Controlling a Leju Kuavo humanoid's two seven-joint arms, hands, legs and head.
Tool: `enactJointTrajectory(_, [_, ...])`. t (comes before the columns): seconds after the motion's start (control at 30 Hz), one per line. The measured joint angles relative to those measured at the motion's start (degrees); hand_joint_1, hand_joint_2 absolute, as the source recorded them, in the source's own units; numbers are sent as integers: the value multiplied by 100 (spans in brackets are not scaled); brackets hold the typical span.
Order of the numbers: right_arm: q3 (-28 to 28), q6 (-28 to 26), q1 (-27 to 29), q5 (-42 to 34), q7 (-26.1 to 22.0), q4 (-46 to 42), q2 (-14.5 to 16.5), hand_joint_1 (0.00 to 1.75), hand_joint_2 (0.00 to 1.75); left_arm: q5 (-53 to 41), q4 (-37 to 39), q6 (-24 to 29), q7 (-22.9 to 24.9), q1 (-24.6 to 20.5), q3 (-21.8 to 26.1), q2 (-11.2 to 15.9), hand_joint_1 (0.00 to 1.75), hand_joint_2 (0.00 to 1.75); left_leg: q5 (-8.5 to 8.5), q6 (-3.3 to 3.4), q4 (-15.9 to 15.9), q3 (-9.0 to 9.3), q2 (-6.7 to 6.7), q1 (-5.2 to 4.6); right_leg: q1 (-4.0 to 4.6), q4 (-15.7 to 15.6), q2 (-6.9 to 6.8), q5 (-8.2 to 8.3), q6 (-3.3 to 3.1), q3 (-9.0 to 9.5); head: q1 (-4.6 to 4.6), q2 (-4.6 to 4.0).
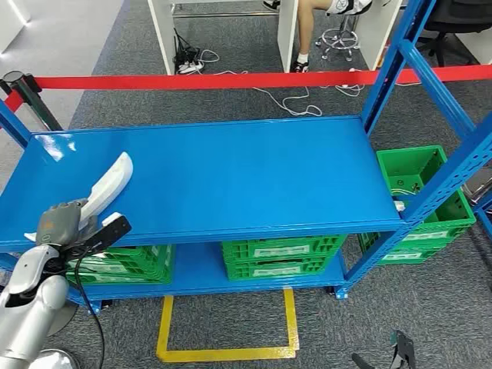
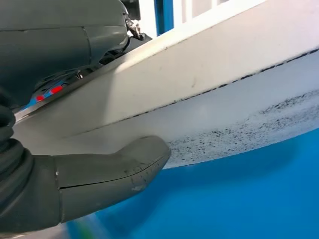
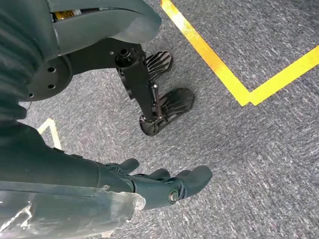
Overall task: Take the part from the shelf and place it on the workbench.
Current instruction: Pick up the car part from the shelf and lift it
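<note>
You are seeing the left hand point(image 1: 61, 227) gripping the white part point(image 1: 108, 187), its thumb point(image 2: 112, 172) pressing along the part's underside, holding it above the front left corner of the blue surface point(image 1: 232, 177). The right hand point(image 3: 165, 186) is hanging over grey carpet point(image 3: 263, 164), fingers loosely apart, holding nothing.

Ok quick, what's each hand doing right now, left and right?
Left hand: holding the white part above the blue shelf.
Right hand: open, holding nothing, hanging over the carpet.
</note>
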Motion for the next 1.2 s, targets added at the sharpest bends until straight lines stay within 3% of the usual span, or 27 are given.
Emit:
enactJointTrajectory(0.2, [0, -72, 6, 27, -79, 0, 54, 0, 175, 413, -651, 1088, -889, 288, 245, -354, 175, 175, -3, 4, 0, -1, 0, -1, -1, 0, -1, 0, 0, 0, 1, 0])
enactJointTrajectory(0.37, [1, -96, 10, 37, -98, 0, 95, 0, 175, 574, -1090, 1239, -1090, 441, 376, -555, 175, 175, -3, 4, 0, 0, 0, 0, 1, 0, 0, -1, 0, -1, -1, 0])
enactJointTrajectory(0.57, [2, -134, 11, 44, -178, 0, 141, 0, 175, 1519, -1815, 1584, -1859, 632, 474, -874, 175, 175, 0, 1, 0, -1, 0, 2, 3, 0, 0, 0, 0, 0, 0, 0])
enactJointTrajectory(0.83, [10, -194, 4, 19, -281, 0, 249, 0, 175, 2941, -3313, 1438, -2655, 897, 415, -1209, 175, 175, -2, 4, 0, -1, 0, 1, 0, 0, -2, 0, 0, 0, -1, 0])
enactJointTrajectory(1.2, [8, -191, 3, -74, -379, 0, 282, 0, 175, 3567, -4310, 1079, -3058, 983, 208, -1140, 175, 175, -1, 4, 0, 0, 0, 1, 2, 0, -2, 0, 0, 2, 0, 0])
